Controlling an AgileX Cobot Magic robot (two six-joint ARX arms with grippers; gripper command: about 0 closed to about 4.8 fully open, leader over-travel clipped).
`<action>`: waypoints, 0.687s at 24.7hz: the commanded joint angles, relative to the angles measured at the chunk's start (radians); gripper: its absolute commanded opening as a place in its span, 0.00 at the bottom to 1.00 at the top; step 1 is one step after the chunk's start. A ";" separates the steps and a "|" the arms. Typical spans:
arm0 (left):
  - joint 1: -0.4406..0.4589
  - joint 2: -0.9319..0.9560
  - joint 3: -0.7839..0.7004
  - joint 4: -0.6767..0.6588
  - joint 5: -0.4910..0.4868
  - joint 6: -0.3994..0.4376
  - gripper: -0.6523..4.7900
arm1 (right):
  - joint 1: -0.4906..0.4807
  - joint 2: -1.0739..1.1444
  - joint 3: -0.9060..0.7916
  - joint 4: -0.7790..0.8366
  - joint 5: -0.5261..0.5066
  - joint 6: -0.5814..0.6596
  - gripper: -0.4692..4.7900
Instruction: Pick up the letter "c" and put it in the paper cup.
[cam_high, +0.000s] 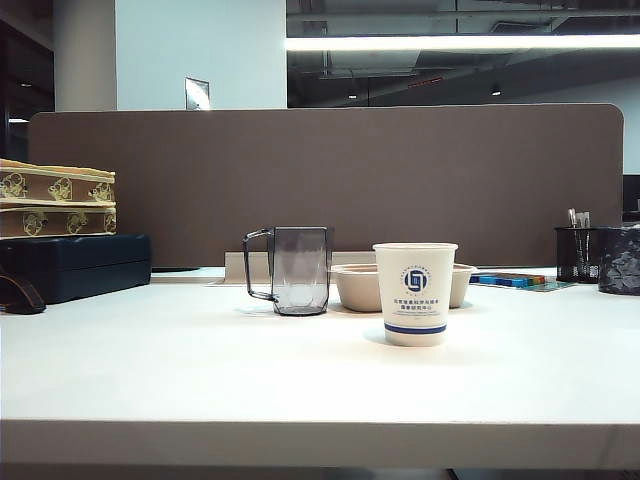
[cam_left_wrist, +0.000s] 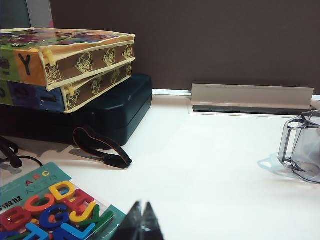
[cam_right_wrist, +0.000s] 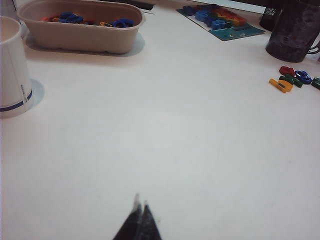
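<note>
The white paper cup (cam_high: 415, 293) with its blue logo stands upright mid-table; the right wrist view catches its side (cam_right_wrist: 12, 70). An orange-red letter C (cam_left_wrist: 39, 202) lies in a packet of coloured letters (cam_left_wrist: 55, 212) beside my left gripper (cam_left_wrist: 141, 205), which is shut and empty. Loose small letters (cam_right_wrist: 292, 79) lie on the table far from my right gripper (cam_right_wrist: 140, 204), also shut and empty. One of them is a red piece (cam_right_wrist: 286, 70), too small for me to read its shape. Neither gripper shows in the exterior view.
A clear grey handled mug (cam_high: 298, 270) and a low beige bowl (cam_right_wrist: 80, 30) holding letters stand behind the cup. Stacked boxes (cam_high: 60, 200) on a dark case (cam_high: 80, 265) sit at left. A letter board (cam_right_wrist: 222, 17), dark mug (cam_right_wrist: 295, 30) and mesh holder (cam_high: 578, 255) are at right.
</note>
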 joint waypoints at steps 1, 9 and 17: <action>0.000 0.001 0.003 0.011 0.005 0.001 0.11 | 0.000 0.000 -0.007 0.010 -0.005 0.005 0.09; 0.000 0.001 0.003 0.011 0.005 0.001 0.11 | 0.000 0.000 -0.007 0.010 -0.005 0.005 0.09; 0.000 0.001 0.003 0.011 0.005 0.001 0.11 | 0.000 -0.066 -0.007 0.010 -0.002 0.005 0.09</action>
